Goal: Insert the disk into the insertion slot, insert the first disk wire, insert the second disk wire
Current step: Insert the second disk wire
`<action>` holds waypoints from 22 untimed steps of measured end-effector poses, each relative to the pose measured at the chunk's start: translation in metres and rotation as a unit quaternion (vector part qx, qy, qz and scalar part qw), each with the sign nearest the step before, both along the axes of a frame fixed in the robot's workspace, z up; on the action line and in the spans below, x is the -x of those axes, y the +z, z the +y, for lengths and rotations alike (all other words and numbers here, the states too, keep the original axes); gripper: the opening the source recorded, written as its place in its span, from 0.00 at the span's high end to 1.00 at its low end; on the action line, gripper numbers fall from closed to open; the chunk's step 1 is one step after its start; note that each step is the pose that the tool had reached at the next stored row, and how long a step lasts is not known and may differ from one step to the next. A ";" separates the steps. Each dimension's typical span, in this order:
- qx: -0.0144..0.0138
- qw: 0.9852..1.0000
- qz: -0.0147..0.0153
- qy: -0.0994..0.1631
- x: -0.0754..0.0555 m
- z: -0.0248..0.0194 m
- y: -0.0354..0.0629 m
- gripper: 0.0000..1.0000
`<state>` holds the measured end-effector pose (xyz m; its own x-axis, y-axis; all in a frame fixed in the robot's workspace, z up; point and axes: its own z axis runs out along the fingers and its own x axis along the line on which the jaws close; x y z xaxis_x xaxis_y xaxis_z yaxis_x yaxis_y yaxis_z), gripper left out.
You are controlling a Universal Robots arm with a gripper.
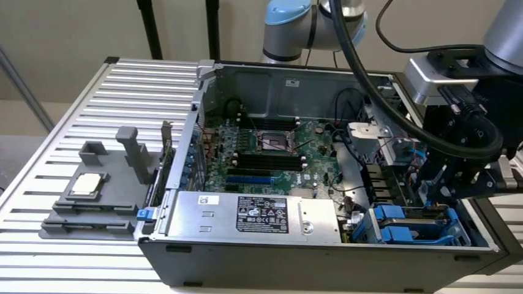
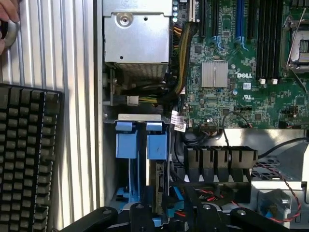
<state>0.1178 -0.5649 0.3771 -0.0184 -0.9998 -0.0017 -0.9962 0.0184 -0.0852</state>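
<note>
We see an open computer case (image 1: pixel 327 245) lying on a slatted metal table (image 1: pixel 122 86), with the green board (image 1: pixel 270 153) exposed and the silver power box (image 1: pixel 253 214) along the near wall. The drive cage (image 1: pixel 417 223) with its blue clips sits in the near corner at the exterior view's right. From the wrist, a dark, thin edge of what may be the disk (image 2: pixel 158 181) stands in the cage under the blue clip tabs (image 2: pixel 157 140), though we cannot be sure from this angle. The claw (image 1: pixel 462 177) hangs just above the cage, its black body close over the blue clips; whether it is open, closed or gripping anything we cannot tell. A dark grey stand (image 1: pixel 98 196) rests on the table beside the case. A keyboard (image 2: pixel 26 154) lies on the table too.
</note>
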 end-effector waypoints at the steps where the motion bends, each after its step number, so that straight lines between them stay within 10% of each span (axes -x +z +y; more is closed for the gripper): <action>1: 0.001 1.000 0.000 0.000 -0.001 0.0013 -0.0002 0.61; 22: 0.003 1.000 0.006 0.000 -0.005 0.0018 -0.0046 0.84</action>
<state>0.1230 -0.5630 0.3725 -0.0183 -0.9998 0.0042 -0.9972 0.0179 -0.0725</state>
